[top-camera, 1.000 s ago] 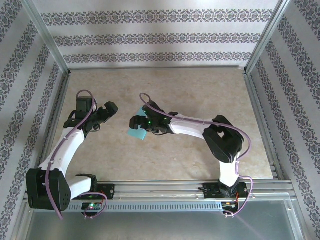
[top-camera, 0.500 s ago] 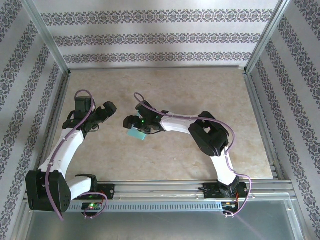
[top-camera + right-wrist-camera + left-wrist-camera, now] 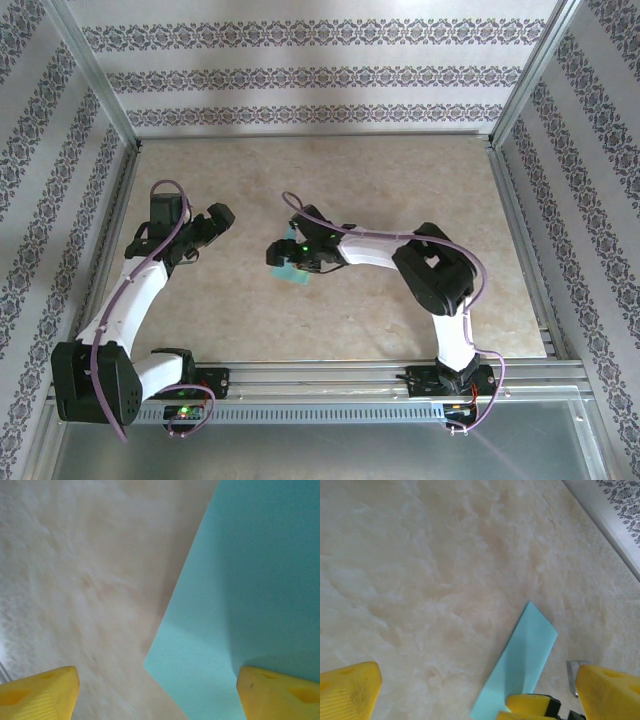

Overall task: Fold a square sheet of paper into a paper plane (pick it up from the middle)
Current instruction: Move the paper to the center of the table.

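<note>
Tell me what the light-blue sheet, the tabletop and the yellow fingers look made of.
Sheet: thin matte paper, judging by its flat, sharp-edged light-blue face.
Tabletop: smooth, beige, veined like marble; stone or printed laminate, cannot tell.
Right gripper's fingers: matte yellow, finely ribbed, probably plastic.

The left gripper (image 3: 220,216) is hovering with jaws wide, well apart from the right gripper (image 3: 284,257), which is pointing toward it, jaws also spread.

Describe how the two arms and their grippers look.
The left arm and right arm have white shells, black joints and a lilac cable looping along each. The left gripper and right gripper are black with yellow fingers.
</note>
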`<action>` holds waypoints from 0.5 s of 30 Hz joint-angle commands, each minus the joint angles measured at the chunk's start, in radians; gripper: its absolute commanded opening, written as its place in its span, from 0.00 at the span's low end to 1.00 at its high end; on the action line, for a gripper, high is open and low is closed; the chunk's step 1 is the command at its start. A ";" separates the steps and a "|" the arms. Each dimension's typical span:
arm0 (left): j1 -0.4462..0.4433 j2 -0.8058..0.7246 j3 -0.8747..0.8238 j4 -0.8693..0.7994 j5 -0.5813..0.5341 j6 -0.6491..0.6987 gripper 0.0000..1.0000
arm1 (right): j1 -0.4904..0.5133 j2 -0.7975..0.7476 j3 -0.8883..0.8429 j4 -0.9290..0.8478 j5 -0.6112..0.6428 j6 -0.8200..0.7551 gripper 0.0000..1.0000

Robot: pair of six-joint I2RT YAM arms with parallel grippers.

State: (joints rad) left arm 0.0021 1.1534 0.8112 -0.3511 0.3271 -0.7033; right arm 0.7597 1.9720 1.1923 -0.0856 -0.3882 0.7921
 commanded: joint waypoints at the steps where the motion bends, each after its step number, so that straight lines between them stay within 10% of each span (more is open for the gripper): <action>1: 0.012 0.018 0.003 0.027 0.064 0.024 1.00 | -0.062 -0.062 -0.115 -0.182 0.013 -0.244 0.85; 7: 0.005 0.055 -0.004 0.066 0.138 0.015 1.00 | -0.093 -0.196 -0.113 -0.259 0.011 -0.391 0.85; 15: -0.091 0.155 0.001 0.134 0.239 -0.021 1.00 | -0.093 -0.393 -0.206 -0.138 0.286 0.038 0.83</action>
State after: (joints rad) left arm -0.0463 1.2800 0.8116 -0.2756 0.4999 -0.7082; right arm 0.6636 1.6207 1.0397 -0.2478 -0.2588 0.6506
